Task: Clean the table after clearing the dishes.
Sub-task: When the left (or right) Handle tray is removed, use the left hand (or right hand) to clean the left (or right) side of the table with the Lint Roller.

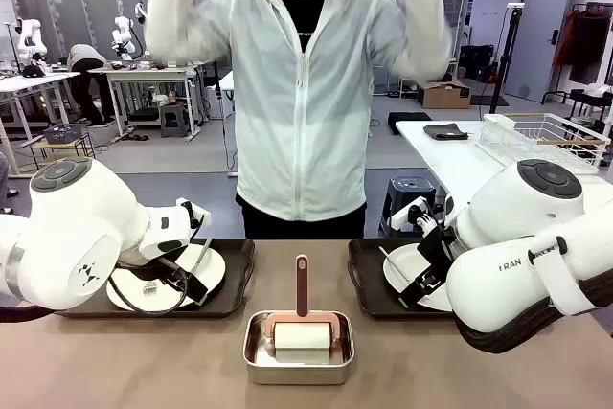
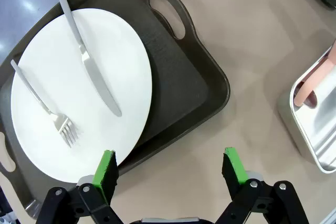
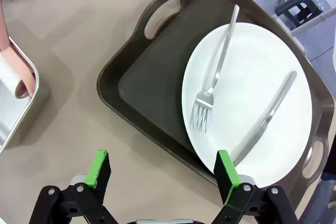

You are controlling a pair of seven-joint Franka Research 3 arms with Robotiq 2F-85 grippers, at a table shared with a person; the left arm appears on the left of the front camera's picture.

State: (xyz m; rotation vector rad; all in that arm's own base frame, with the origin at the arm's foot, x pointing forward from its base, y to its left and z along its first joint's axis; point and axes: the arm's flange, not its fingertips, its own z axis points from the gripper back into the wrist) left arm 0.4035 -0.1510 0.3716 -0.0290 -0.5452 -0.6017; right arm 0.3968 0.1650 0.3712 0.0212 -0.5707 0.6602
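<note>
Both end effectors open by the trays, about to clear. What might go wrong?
1. Fork and knife lie loose on the left plate, likewise on the right plate; a tilted tray may shed them.
2. Both plates sit off-centre in the left tray and right tray, so a one-handle lift may tip.
3. The tin with the roller stands between the trays; a careless swing may knock it.

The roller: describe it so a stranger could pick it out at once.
On the wide tan table, find the square steel tin near the robot's edge, between the two dark trays. The roller lies in it: a white drum on a pink handle, the only pink thing among white plates and silver cutlery.
</note>
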